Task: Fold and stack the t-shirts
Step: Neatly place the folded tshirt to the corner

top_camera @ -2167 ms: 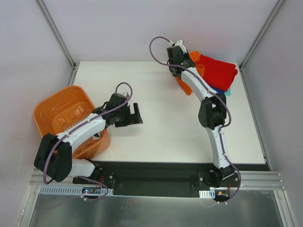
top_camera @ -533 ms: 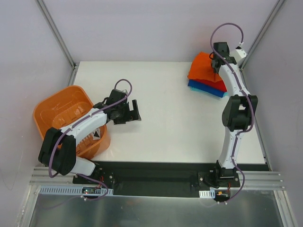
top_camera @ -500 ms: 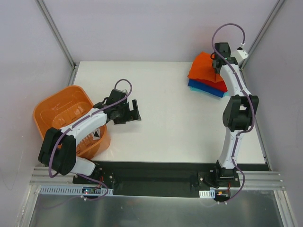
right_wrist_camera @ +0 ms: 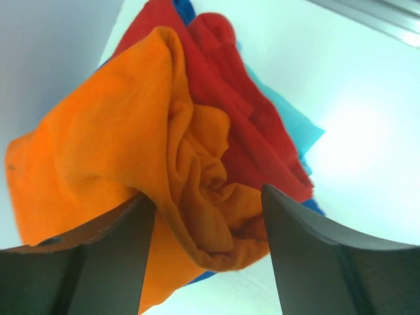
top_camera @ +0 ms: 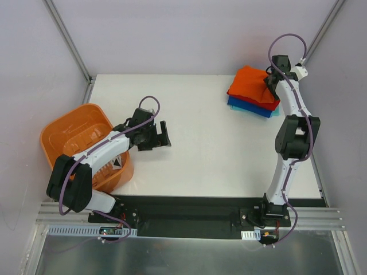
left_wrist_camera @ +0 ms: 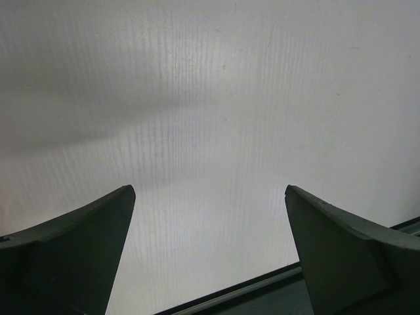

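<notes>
A stack of t-shirts lies at the far right corner of the table. An orange t-shirt (top_camera: 250,80) (right_wrist_camera: 98,144) is on top, a red one (top_camera: 259,102) (right_wrist_camera: 236,125) under it, and blue ones (top_camera: 248,106) (right_wrist_camera: 308,134) at the bottom. My right gripper (top_camera: 269,83) (right_wrist_camera: 207,223) stands open at the stack's right edge, with a bunched fold of the orange shirt between its parted fingers. My left gripper (top_camera: 163,134) (left_wrist_camera: 209,216) is open over bare table at centre left, with nothing between its fingers.
An orange basket (top_camera: 60,137) sits at the table's left edge, beside the left arm. The enclosure's walls and corner post (top_camera: 318,34) stand close behind the right gripper. The table's dark front rail (left_wrist_camera: 262,289) shows in the left wrist view.
The right gripper has opened and let go of the orange shirt, which now lies on top of the stack. The right wrist has shifted slightly right. The left arm has not moved.
</notes>
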`<state>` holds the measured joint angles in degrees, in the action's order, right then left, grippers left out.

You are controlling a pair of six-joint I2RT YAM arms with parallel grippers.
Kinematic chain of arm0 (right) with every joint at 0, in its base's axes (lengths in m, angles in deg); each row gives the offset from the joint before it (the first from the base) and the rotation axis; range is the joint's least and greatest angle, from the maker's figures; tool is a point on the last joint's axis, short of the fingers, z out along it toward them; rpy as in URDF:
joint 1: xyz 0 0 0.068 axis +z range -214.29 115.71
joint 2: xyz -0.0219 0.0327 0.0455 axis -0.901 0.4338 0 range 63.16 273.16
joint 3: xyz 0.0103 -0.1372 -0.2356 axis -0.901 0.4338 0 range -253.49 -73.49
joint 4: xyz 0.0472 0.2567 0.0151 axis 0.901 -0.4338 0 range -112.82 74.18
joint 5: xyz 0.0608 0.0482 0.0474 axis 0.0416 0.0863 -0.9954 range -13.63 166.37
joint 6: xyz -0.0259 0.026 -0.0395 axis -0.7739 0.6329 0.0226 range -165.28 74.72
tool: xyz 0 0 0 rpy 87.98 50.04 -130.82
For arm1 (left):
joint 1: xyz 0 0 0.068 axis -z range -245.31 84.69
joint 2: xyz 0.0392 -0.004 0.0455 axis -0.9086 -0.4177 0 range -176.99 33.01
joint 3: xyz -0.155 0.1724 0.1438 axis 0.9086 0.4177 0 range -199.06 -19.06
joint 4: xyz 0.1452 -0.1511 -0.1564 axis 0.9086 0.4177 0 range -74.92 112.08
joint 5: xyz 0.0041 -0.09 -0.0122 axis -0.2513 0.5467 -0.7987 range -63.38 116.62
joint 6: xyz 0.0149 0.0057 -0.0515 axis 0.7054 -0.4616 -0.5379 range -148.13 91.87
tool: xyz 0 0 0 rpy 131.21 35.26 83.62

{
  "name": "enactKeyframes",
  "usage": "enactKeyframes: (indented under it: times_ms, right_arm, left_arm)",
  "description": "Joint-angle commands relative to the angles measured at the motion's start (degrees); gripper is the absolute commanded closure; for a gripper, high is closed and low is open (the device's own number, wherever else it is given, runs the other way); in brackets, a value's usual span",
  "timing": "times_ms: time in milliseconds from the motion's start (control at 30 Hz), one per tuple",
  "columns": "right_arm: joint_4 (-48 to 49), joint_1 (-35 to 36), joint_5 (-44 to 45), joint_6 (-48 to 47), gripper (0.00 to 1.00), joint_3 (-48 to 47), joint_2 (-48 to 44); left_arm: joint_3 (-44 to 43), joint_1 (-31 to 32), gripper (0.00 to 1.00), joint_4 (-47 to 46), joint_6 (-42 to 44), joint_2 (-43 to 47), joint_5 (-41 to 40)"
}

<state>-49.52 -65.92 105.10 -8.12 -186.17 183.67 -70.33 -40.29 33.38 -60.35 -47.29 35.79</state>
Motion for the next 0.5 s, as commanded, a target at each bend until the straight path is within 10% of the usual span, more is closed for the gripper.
enactKeyframes:
  times_ms: [0,300,467]
  right_arm:
    - [-1.3,-1.5,-0.1,-4.9,0.31,0.5,-5.9]
    - [-6.3,-3.0,-6.1,-20.5,0.26,-7.7,-8.8]
    - [0.9,-3.7,-34.6,-23.6,0.31,-8.0,-8.4]
  left_arm:
    - [-2.0,-0.8,0.01,0.3,0.4,0.7,2.3]
    - [-3.0,-0.8,0.01,0.3,0.7,0.6,2.9]
    - [-3.6,-0.8,0.01,0.3,0.8,0.4,3.4]
